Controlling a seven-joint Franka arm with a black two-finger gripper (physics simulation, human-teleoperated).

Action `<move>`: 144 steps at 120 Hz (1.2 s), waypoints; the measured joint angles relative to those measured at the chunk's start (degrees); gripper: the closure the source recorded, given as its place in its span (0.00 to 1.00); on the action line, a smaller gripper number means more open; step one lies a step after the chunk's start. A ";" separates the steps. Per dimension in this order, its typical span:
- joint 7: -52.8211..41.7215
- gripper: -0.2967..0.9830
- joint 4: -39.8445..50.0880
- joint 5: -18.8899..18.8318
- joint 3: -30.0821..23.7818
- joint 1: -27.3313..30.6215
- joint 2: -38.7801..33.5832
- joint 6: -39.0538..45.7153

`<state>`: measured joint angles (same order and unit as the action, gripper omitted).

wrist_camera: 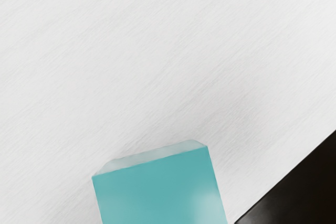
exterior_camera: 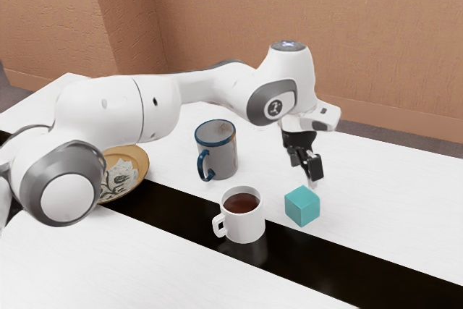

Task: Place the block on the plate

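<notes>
Teal block (wrist_camera: pixel 157 190) rests on white table (exterior_camera: pixel 166 258), tan walls (exterior_camera: pixel 289 19) beyond.

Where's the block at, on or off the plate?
Off: the block sits on the table near the white mug, away from the plate.

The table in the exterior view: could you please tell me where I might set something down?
White tabletop is free on the near side of the black strip, and beyond the block toward the exterior view's right. It is crowded around the block, white cup and grey mug, with the gripper close to the block.
</notes>
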<state>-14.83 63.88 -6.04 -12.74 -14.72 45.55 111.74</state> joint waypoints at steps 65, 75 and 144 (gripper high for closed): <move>1.19 0.23 2.97 2.18 1.75 1.13 1.92 1.25; 1.32 0.23 3.01 2.30 1.80 0.88 1.95 1.48; 2.53 0.23 2.90 2.34 0.84 -0.13 4.68 4.31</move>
<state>-12.31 66.79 -3.70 -11.90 -14.85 50.23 116.04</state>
